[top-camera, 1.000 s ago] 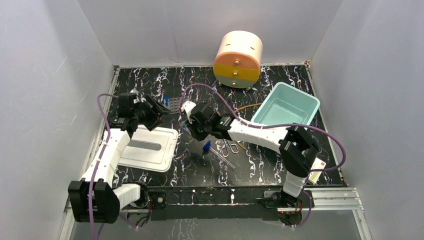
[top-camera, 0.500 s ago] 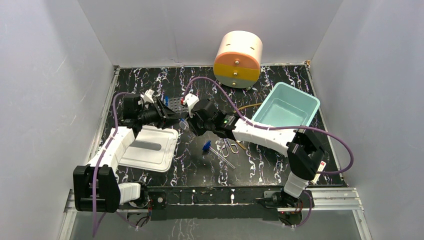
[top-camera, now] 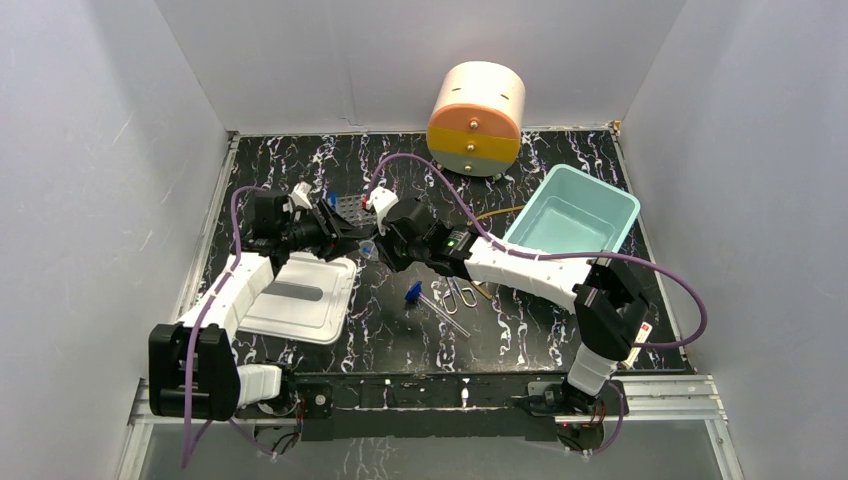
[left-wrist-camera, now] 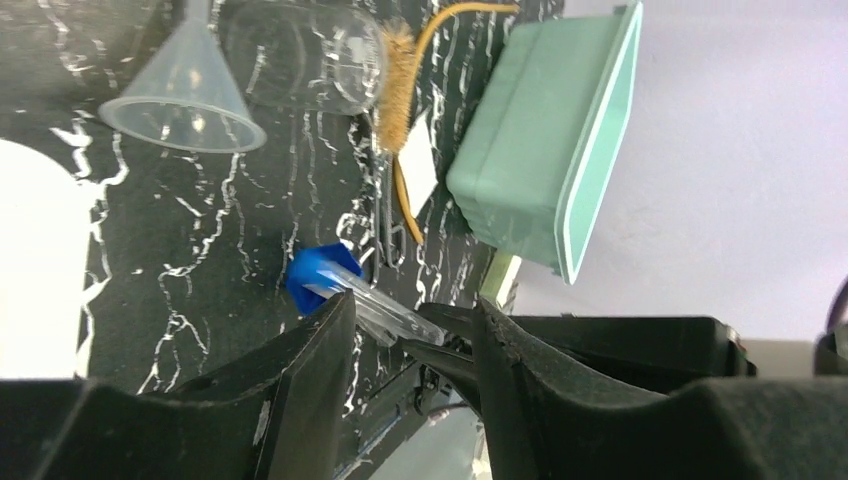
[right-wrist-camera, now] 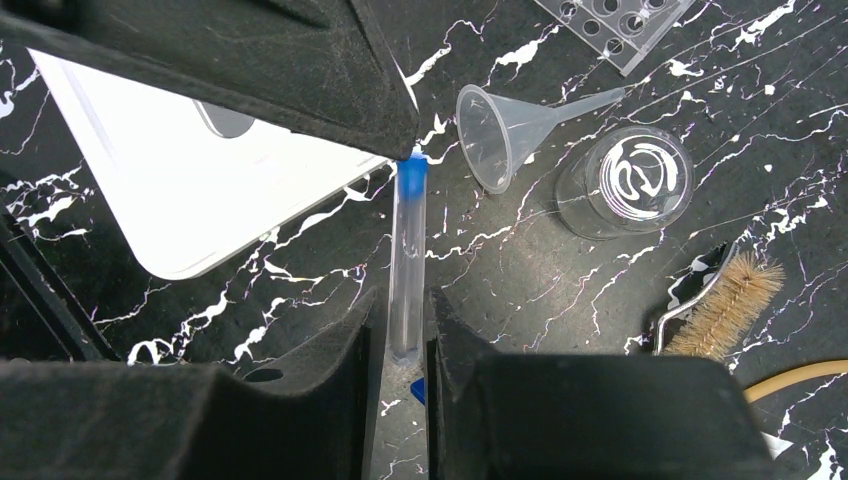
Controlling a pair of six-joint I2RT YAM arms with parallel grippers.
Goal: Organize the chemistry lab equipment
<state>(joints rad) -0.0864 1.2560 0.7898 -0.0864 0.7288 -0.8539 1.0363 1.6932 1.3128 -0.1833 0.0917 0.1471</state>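
My right gripper is shut on the lower end of a blue-capped clear tube and holds it above the table, left of centre. My left gripper is open, its jaws on either side of that same tube near the cap; one left fingertip sits right at the cap. A second blue-capped tube and metal scissors lie on the table. The clear funnel, a small clear jar, the brush and the grid tube rack lie nearby.
A white tray lies front left. A teal bin stands at the right with tan tubing beside it. The cream-and-orange drawer unit is at the back. A small card box lies front right.
My left gripper has swung right to meet the right gripper and now brackets the tube's capped end. The right gripper shifted slightly back with the tube.
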